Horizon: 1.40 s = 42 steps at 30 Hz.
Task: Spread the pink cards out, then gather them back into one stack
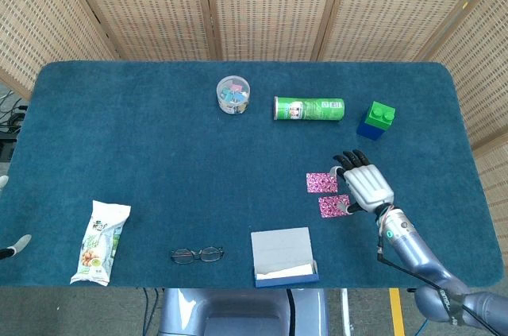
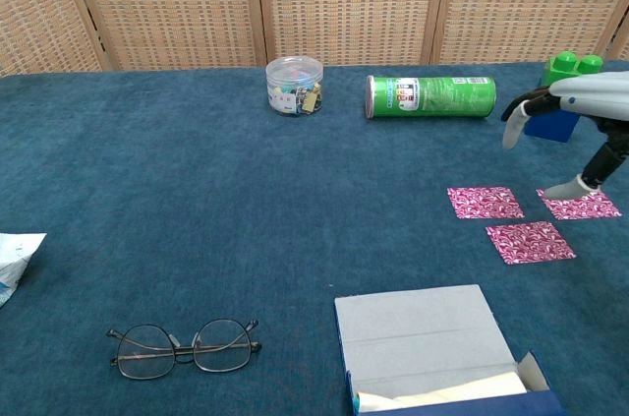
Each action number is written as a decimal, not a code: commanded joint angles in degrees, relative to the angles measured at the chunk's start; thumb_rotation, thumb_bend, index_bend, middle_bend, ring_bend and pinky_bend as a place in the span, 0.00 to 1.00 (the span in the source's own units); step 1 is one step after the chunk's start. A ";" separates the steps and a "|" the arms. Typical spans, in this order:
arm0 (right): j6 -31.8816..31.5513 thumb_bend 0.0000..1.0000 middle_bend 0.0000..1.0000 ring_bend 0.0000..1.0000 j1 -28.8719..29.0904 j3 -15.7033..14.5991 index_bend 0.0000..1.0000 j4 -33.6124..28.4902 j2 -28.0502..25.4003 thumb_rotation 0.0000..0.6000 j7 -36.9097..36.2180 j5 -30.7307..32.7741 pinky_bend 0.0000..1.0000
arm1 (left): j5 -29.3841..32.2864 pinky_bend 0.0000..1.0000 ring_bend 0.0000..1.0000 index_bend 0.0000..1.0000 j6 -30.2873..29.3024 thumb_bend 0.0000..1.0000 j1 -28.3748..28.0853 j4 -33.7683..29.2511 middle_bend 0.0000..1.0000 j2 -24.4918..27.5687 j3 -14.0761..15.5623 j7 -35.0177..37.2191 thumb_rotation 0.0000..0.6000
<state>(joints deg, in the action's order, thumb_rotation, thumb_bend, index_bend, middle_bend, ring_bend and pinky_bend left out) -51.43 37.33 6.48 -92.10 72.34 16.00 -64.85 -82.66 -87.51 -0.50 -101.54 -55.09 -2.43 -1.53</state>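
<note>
Three pink patterned cards lie flat and apart on the blue cloth. In the chest view they are the left card, the lower card and the right card. My right hand hovers over them with fingers spread and holds nothing. In the head view it hides the right card, leaving the left card and lower card showing. In the chest view the right hand hangs above, its thumb tip at the right card's far edge, toward its left. Only small tips of my left hand show at the table's left edge.
A clear jar of clips, a lying green can and a green-and-blue block stand behind the cards. An open grey box, glasses and a snack bag lie along the front edge.
</note>
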 commanded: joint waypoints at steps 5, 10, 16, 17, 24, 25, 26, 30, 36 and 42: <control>3.21 0.26 0.14 0.00 3.73 1.54 0.32 5.10 5.14 1.00 3.71 5.23 0.00 | 0.31 0.00 0.00 0.00 -0.07 0.06 0.27 0.74 0.00 0.17 0.02 0.86 1.00; 3.64 0.26 0.14 0.00 5.03 1.81 0.32 8.51 8.06 1.00 5.36 7.90 0.00 | 0.34 0.00 0.00 0.00 0.23 0.06 0.23 1.22 0.00 0.15 0.09 1.31 1.00; 4.14 0.26 0.14 0.00 5.99 1.36 0.32 13.27 11.51 1.00 6.97 10.19 0.00 | 0.37 0.00 0.00 0.00 0.42 0.06 0.17 1.61 0.00 0.17 0.07 1.59 1.00; 4.13 0.26 0.14 0.00 6.10 1.26 0.32 14.03 12.04 1.00 7.18 10.38 0.00 | 0.47 0.00 0.00 0.00 0.47 0.06 0.19 1.66 0.00 0.18 0.07 1.63 1.00; 4.42 0.26 0.14 0.00 6.35 0.85 0.33 17.05 14.02 1.00 7.49 10.99 0.00 | 0.72 0.00 0.00 0.00 0.69 0.06 0.23 1.73 0.00 0.23 0.13 1.58 1.00; 4.50 0.26 0.14 0.00 6.37 0.73 0.33 17.60 14.36 1.00 7.58 11.04 0.00 | 0.70 0.00 0.00 0.00 0.67 0.06 0.24 1.71 0.00 0.25 0.13 1.57 1.00; 4.58 0.26 0.14 0.00 6.39 0.65 0.33 17.99 14.56 1.00 7.63 11.08 0.00 | 0.69 0.00 0.00 0.00 0.65 0.06 0.25 1.71 0.00 0.25 0.13 1.55 1.00; 4.87 0.26 0.14 0.00 6.38 0.42 0.33 19.16 15.27 1.00 7.56 11.19 0.00 | 0.76 0.00 0.00 0.00 0.71 0.06 0.26 1.68 0.00 0.28 0.14 1.51 1.00; 5.01 0.26 0.14 0.00 6.34 0.13 0.33 20.93 16.30 1.00 7.59 10.98 0.00 | 0.77 0.00 0.00 0.00 0.68 0.06 0.35 1.68 0.00 0.30 0.20 1.47 1.00; 5.42 0.26 0.14 0.00 6.32 0.12 0.33 22.32 16.93 1.00 7.29 10.98 0.00 | 0.84 0.00 0.00 0.00 0.72 0.06 0.42 1.74 0.00 0.29 0.25 1.50 1.00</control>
<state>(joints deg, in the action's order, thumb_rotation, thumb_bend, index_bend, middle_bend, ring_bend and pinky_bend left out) -46.12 43.66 6.61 -69.95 89.16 23.34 -53.89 -81.81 -86.79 -0.09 -99.80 -54.80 -2.18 -0.04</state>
